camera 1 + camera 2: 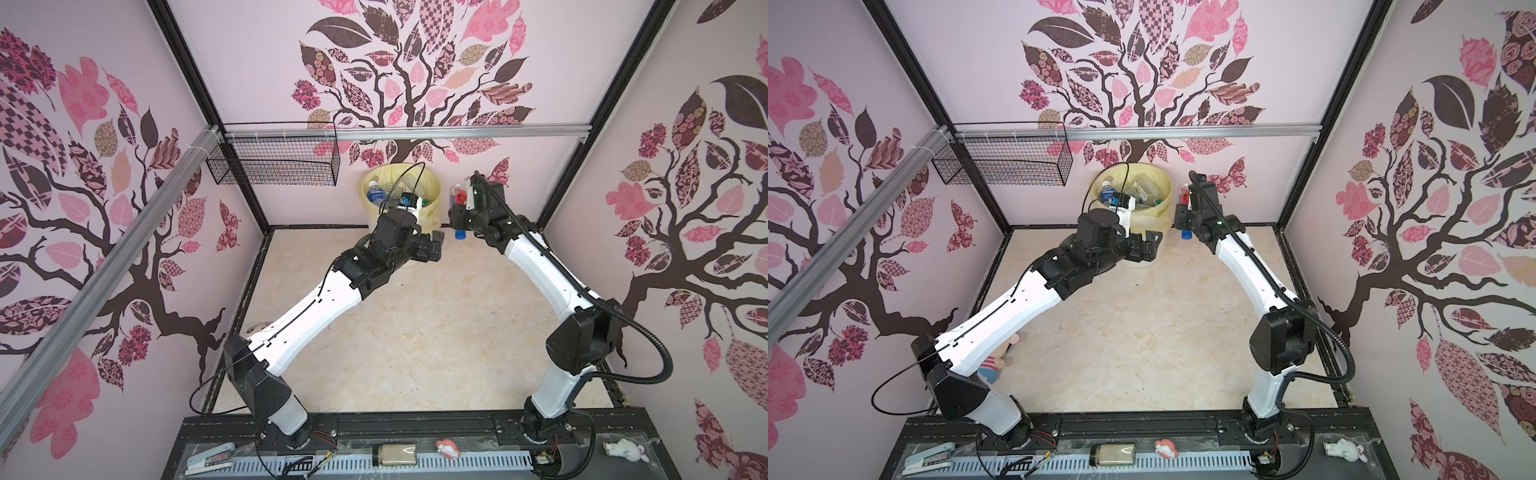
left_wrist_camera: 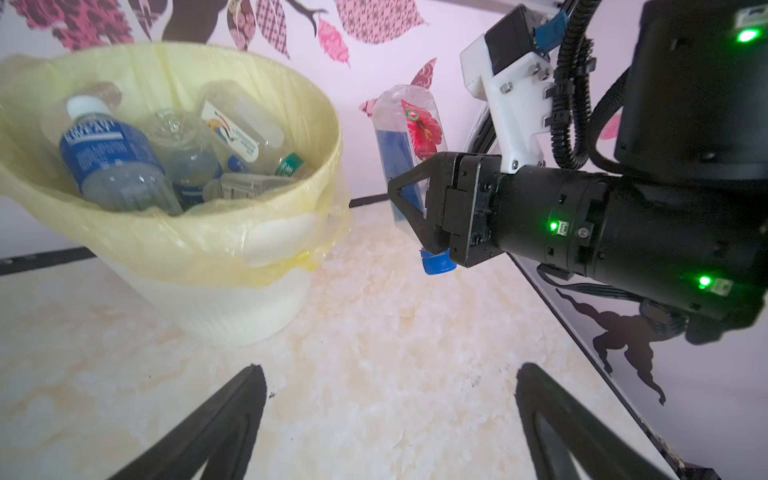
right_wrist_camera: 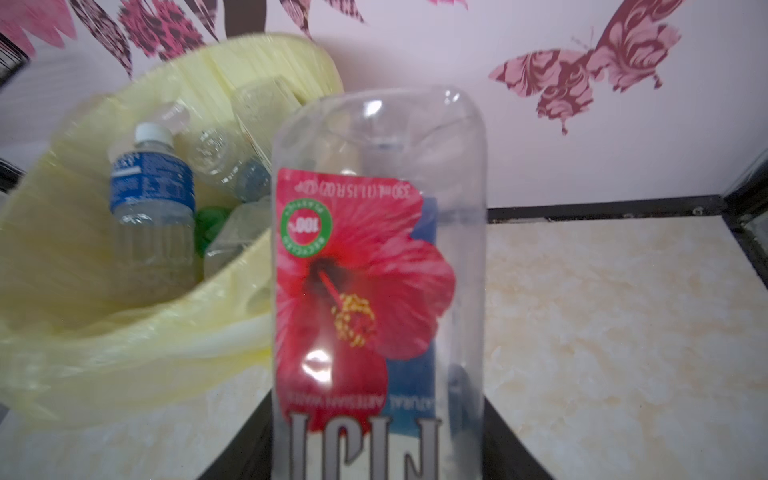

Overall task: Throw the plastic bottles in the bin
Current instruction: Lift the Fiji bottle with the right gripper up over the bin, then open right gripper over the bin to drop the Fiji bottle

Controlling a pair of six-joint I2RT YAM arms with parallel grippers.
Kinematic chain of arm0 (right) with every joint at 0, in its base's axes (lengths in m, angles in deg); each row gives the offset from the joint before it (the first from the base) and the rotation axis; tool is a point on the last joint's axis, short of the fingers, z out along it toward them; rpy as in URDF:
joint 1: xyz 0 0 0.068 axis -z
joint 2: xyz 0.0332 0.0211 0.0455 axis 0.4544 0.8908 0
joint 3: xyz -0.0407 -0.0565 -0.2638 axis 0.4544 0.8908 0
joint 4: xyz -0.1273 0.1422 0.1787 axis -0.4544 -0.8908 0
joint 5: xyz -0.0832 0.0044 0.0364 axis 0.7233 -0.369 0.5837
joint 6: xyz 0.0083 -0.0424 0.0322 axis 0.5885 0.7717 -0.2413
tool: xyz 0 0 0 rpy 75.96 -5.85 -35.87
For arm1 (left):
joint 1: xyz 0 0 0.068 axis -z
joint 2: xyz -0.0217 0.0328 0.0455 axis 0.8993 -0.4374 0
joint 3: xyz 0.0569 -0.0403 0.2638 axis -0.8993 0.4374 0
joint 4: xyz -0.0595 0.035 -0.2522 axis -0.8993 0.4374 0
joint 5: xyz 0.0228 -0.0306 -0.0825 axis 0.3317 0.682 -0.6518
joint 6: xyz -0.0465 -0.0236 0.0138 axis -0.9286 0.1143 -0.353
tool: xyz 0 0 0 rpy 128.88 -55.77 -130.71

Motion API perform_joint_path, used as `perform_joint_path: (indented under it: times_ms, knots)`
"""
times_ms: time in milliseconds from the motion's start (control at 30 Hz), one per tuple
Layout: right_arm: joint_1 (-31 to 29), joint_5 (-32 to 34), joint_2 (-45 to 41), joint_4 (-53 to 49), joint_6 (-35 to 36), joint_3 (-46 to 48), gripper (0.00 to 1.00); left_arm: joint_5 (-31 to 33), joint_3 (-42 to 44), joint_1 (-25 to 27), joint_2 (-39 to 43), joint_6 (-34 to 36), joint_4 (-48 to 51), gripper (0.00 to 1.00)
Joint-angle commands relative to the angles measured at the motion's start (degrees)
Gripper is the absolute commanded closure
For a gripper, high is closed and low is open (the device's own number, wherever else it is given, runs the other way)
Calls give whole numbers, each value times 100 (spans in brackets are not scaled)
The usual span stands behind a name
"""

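Note:
The bin (image 1: 434, 183) (image 1: 1168, 189) stands at the back wall, lined with a yellow bag. Several plastic bottles lie in it, among them a blue-labelled one (image 2: 108, 158) (image 3: 151, 199). My right gripper (image 1: 457, 216) (image 2: 409, 199) (image 3: 378, 449) is shut on a clear bottle with a red flower label (image 1: 457, 195) (image 1: 1185, 193) (image 2: 409, 137) (image 3: 374, 249). That bottle hangs with its blue cap (image 2: 436, 264) down, just right of the bin's rim and above the table. My left gripper (image 1: 436, 245) (image 1: 1154, 245) (image 2: 390, 374) is open and empty in front of the bin.
A black wire basket (image 1: 282, 162) hangs on the back rail, left of the bin. A plush toy (image 1: 994, 365) lies under the left arm near the left wall. A stapler (image 1: 210, 457) and small items sit on the front rail.

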Motion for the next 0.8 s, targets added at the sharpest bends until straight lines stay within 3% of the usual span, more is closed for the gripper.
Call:
perform_joint_path:
  times_ms: [0,300,567,767]
  knots:
    - [2,-68,32,-285,52,-933,47,160,-544,-38,-66,341,-68,3]
    - [-25,-234,1010,-396,48,-3741,47,244,-1659,-276,-347,393,61,3]
    - [-90,-412,524,1776,-36,-3070,43,262,-2039,-467,-390,296,108,3]
    - [-168,-560,1529,1452,-461,-3992,43,279,-1811,-653,-201,203,133,3]
